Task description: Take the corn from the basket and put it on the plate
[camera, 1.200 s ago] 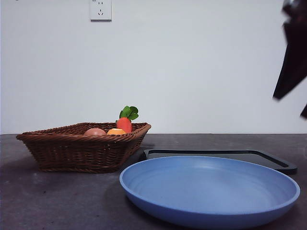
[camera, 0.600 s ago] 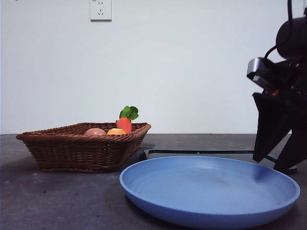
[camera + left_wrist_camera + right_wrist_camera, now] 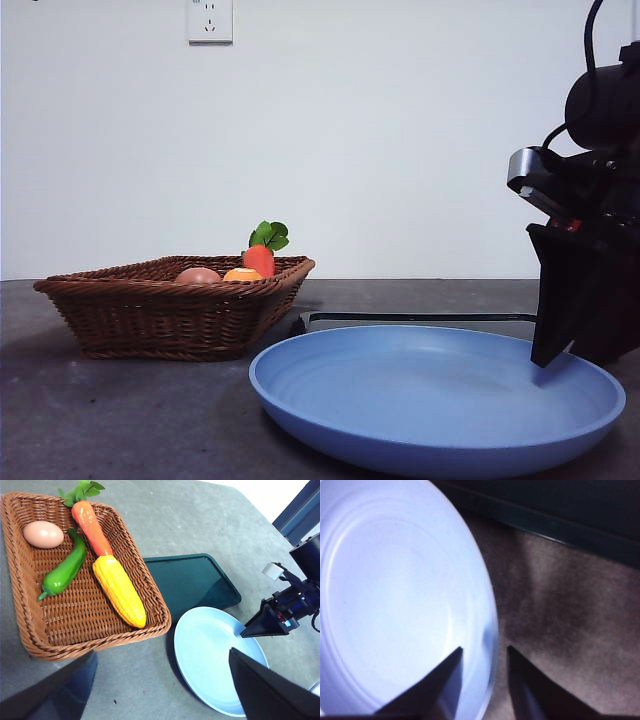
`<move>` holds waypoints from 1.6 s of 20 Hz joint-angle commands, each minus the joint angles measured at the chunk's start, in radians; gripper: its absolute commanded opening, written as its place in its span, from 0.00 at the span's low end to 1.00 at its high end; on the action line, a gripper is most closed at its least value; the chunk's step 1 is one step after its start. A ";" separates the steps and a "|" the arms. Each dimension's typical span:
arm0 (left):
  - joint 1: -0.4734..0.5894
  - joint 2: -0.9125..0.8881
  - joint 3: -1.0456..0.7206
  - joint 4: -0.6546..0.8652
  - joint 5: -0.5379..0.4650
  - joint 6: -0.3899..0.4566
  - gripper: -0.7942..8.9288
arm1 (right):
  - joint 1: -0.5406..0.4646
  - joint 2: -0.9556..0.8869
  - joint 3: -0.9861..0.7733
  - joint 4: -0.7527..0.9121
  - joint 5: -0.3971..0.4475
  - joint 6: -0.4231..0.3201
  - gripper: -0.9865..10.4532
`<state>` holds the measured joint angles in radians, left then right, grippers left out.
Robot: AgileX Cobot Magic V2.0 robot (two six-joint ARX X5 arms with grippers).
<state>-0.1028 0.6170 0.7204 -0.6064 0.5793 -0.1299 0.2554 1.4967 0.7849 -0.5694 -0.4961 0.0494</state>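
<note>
The corn lies in the brown wicker basket, along the side nearest the tray; only its orange-yellow tip shows above the basket in the front view. The light-blue plate is bare. My right gripper hangs low at the plate's right edge, closing, its jaws straddling the rim of the plate with nothing gripped. My left gripper is open, high above the table on the near side of basket and plate.
In the basket also lie a carrot, a green vegetable and a pinkish-tan egg. A flat black tray sits behind the plate, next to the basket. A wall outlet is on the back wall.
The right arm has come down from the top right corner to the plate's right rim. Basket, vegetables and plate have not moved.
</note>
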 commanded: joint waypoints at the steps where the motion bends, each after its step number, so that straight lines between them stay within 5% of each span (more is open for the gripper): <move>1: -0.002 0.005 0.014 0.008 0.004 -0.007 0.52 | 0.005 0.018 0.016 0.007 0.000 0.003 0.12; 16: -0.060 0.108 0.040 0.065 -0.008 -0.019 0.51 | -0.012 -0.046 0.016 -0.031 0.000 0.017 0.09; 26: -0.227 0.625 0.291 0.165 -0.223 -0.048 0.51 | -0.084 -0.465 0.016 -0.212 0.000 0.022 0.09; 32: -0.258 0.978 0.505 0.151 -0.264 -0.059 0.51 | -0.114 -0.630 0.029 -0.293 0.001 0.030 0.09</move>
<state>-0.3546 1.5818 1.2079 -0.4541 0.3138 -0.1791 0.1410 0.8616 0.7906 -0.8707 -0.4896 0.0608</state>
